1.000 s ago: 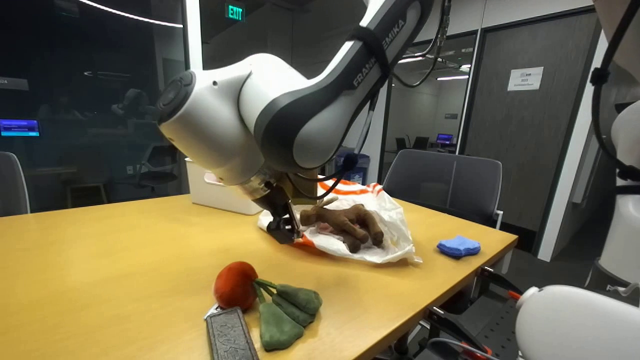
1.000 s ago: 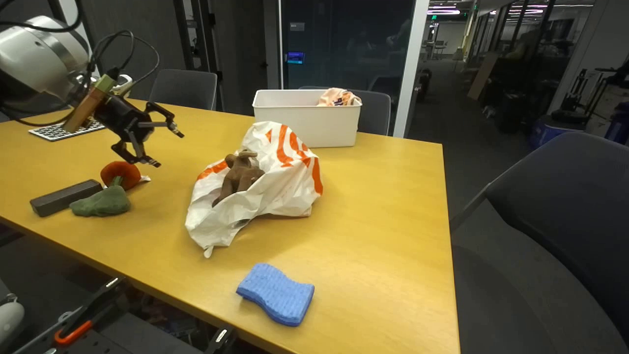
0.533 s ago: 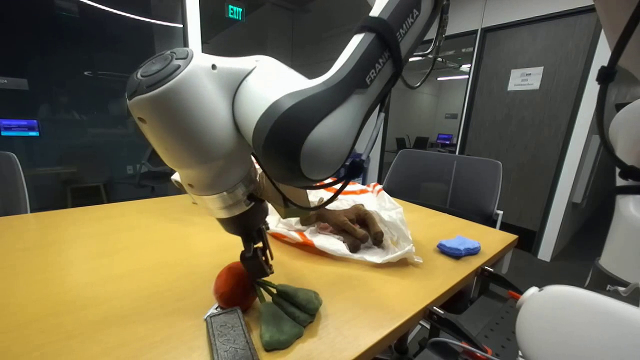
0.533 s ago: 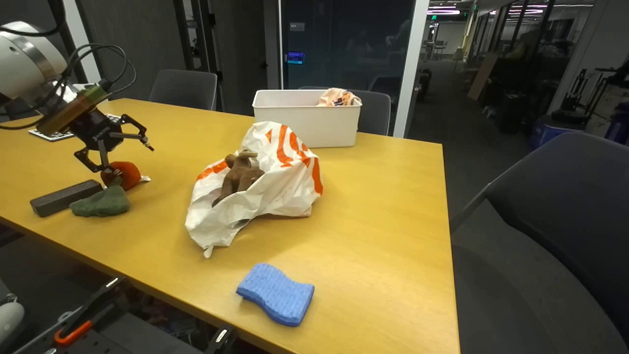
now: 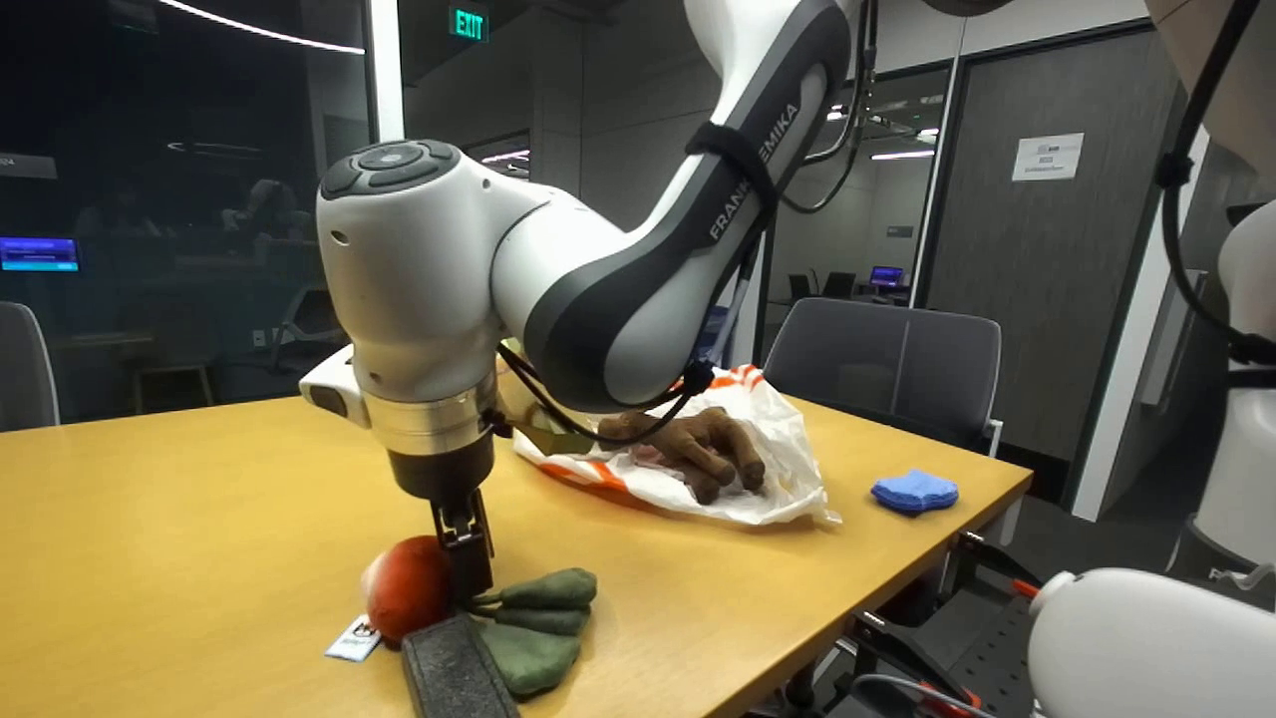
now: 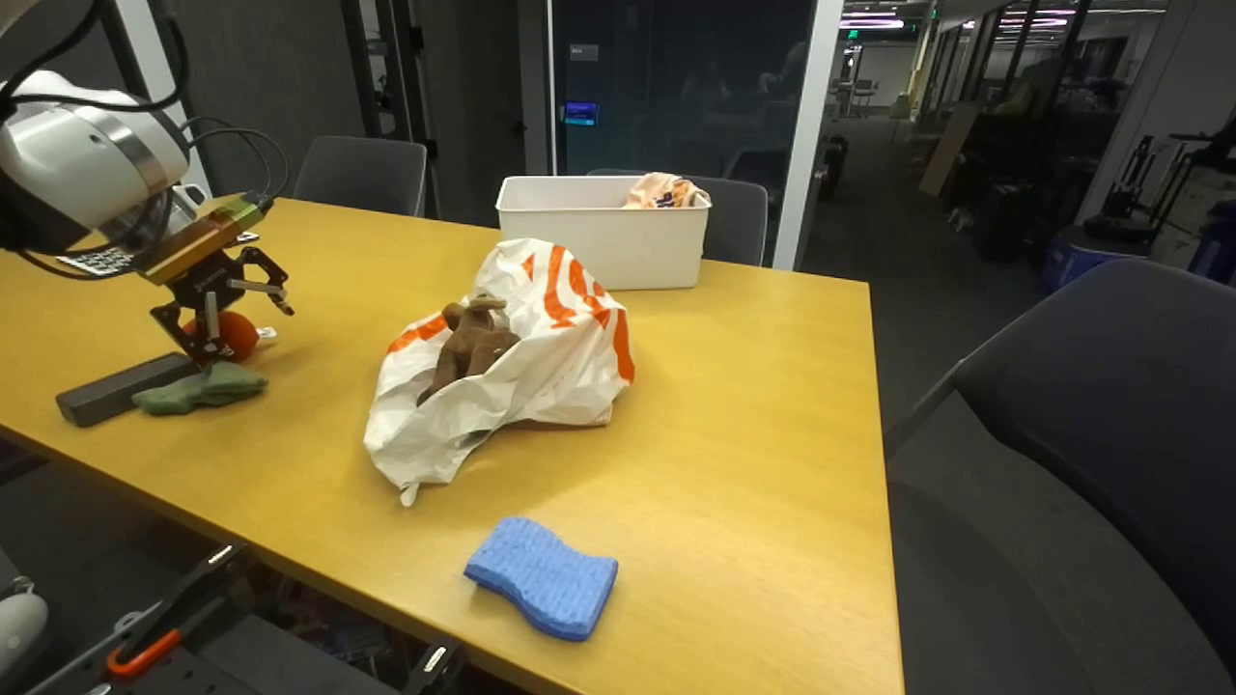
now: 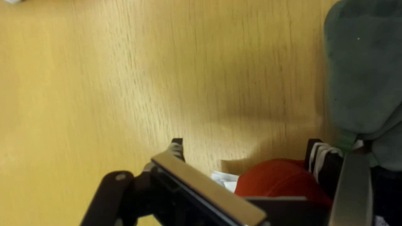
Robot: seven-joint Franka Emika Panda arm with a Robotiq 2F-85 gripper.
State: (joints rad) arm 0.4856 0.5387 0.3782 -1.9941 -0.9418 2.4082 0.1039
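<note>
A plush vegetable has a round red body [image 5: 407, 590] and green leaves [image 5: 533, 653], and lies on the table. Its red body [image 6: 238, 336] and leaves [image 6: 203, 388] also show in the exterior view with the white bin. My gripper [image 5: 469, 583] points down at the plush with its fingers apart. In the wrist view the gripper [image 7: 245, 142] straddles the red body [image 7: 276, 179]. One finger stands against the red body, between it and the leaves [image 7: 361, 78]; the other is apart from it. A white tag [image 5: 354, 638] sticks out. A dark grey block [image 5: 457, 673] lies beside the plush.
A white plastic bag [image 6: 570, 376] with orange print holds a brown plush animal [image 6: 473, 343]. A blue sponge [image 6: 546, 579] lies near the table edge. A white bin [image 6: 603, 249] with cloth stands behind the bag. A keyboard [image 6: 101, 261] lies behind the arm.
My gripper has swung away from the bag and come down over the plush vegetable, staying open. The plush vegetable has shifted and turned slightly, with its tag now more visible.
</note>
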